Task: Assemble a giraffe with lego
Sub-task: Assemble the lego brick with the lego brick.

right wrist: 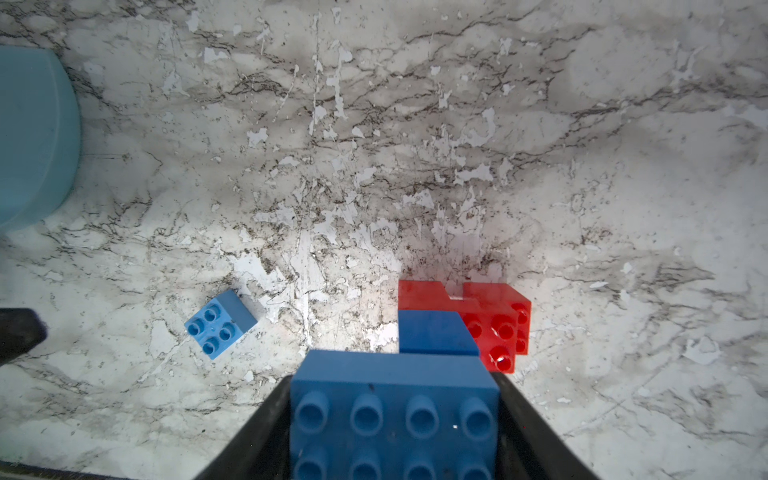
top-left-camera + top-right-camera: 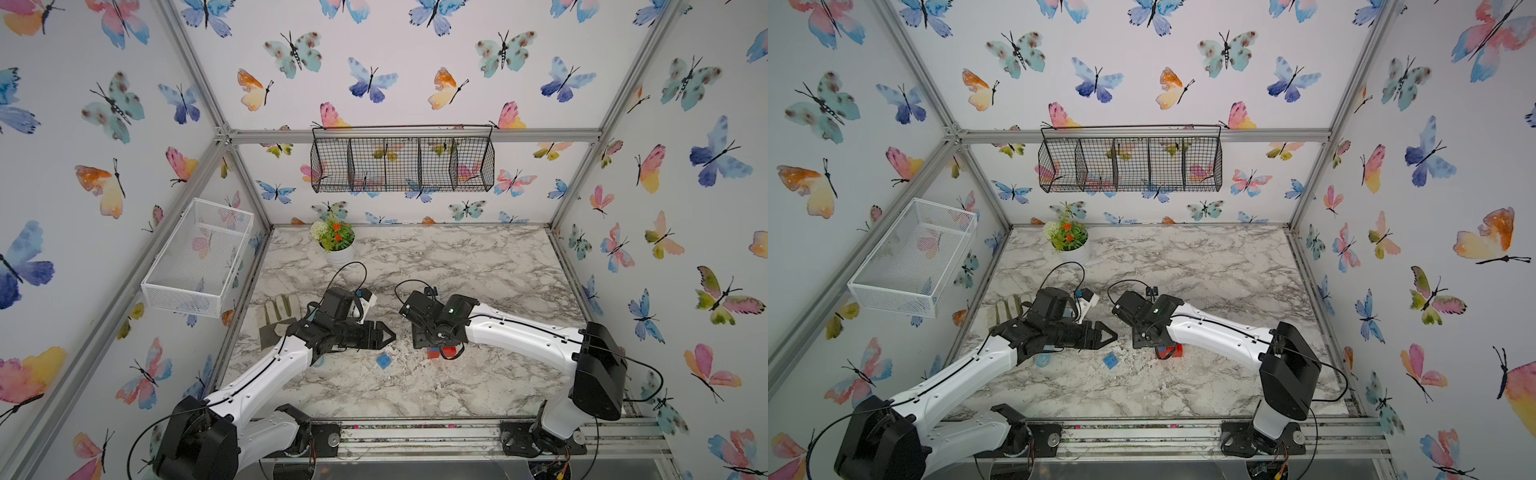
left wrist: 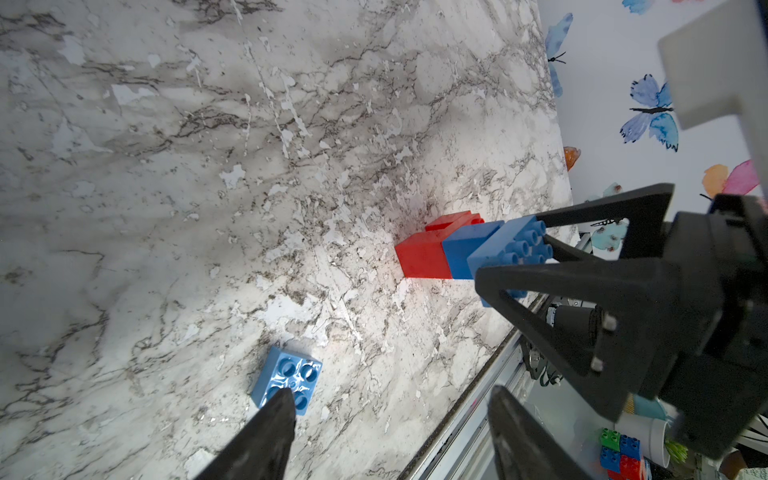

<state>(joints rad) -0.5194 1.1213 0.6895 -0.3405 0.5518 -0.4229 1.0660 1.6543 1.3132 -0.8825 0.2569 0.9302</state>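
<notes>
Giraffe (image 1: 457, 328) in progress stands near the front middle of the marble surface (image 2: 457, 270): its red body (image 1: 494, 320), an arch on two legs, carries a blue neck brick (image 1: 432, 332), and a blue oblong brick (image 1: 395, 419) sits stepped on top of that. The right end effector (image 1: 392, 376) is clamped on this oblong brick from above, one finger on each short end; whether the brick is pressed fully home cannot be told. By the look of it the body and most of the neck are done. One blue square brick (image 1: 220, 324) lies loose, studs up, just beside the figure, and is probably the last piece to fit. The left end effector (image 3: 386, 436) hovers low near that loose brick with its fingers (image 3: 266, 432) apart and nothing between them. Farther out, a pale blue mirror (image 1: 33, 133) lies under the left arm. A pair of work gloves (image 2: 278, 309) rests at the surface's left edge and a potted plant (image 2: 334, 241) stands at the back, below a black wire basket (image 2: 401, 164) on the wall.
</notes>
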